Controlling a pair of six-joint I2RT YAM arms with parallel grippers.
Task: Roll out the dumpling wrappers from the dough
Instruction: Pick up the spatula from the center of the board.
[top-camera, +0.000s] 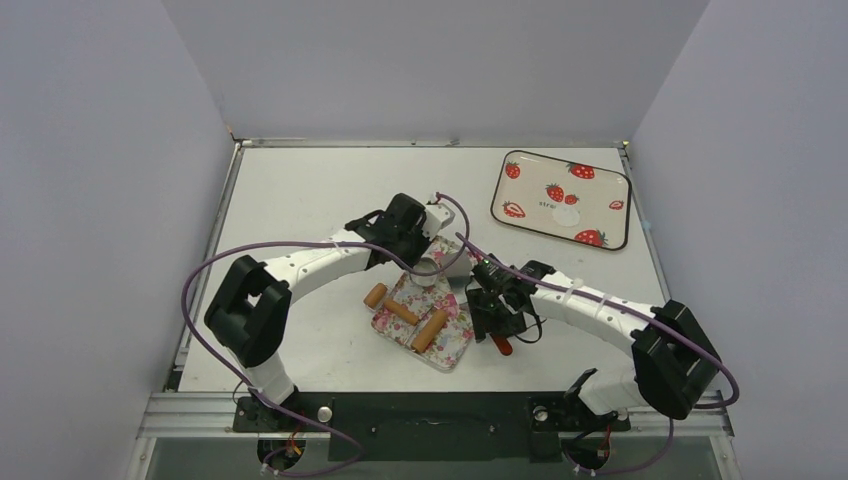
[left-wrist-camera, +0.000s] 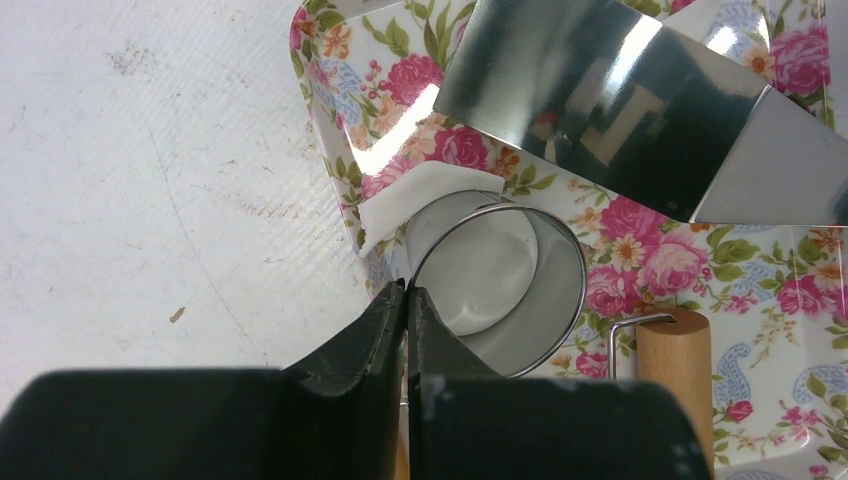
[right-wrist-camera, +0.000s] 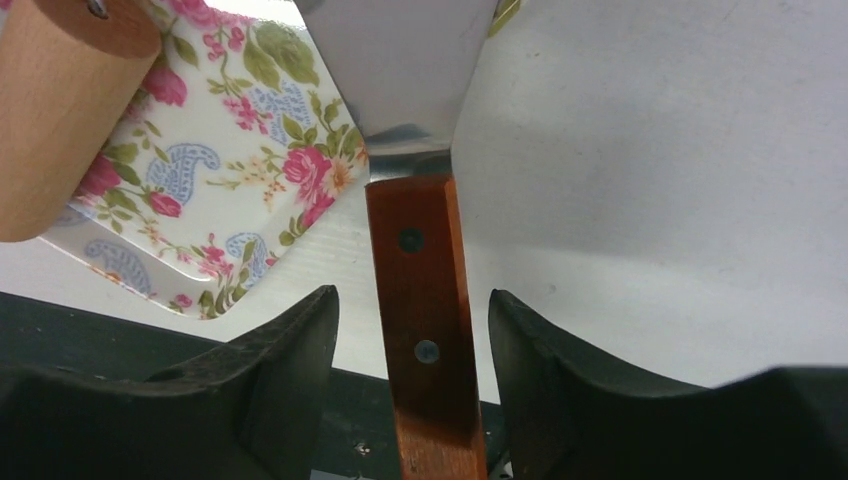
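My left gripper (left-wrist-camera: 406, 292) is shut on the near wall of the silver metal ring (left-wrist-camera: 560, 300), which stands on the floral tray (left-wrist-camera: 640, 260). Inside the ring lies a round white dumpling wrapper (left-wrist-camera: 490, 268). A flat white scrap of dough (left-wrist-camera: 410, 195) sticks out beside the ring at the tray's edge. My right gripper (right-wrist-camera: 412, 292) is open astride the red spatula handle (right-wrist-camera: 425, 300), with a gap on each side. The shiny spatula blade (left-wrist-camera: 620, 100) lies over the tray just beyond the ring. Another wrapper (top-camera: 566, 216) lies on the strawberry tray (top-camera: 610, 190).
The wooden roller (top-camera: 405, 313) lies across the floral tray (top-camera: 450, 345), close to both grippers; its end shows in the right wrist view (right-wrist-camera: 60, 110). The strawberry tray sits at the table's far right. The spatula handle (top-camera: 502, 346) points toward the table's near edge.
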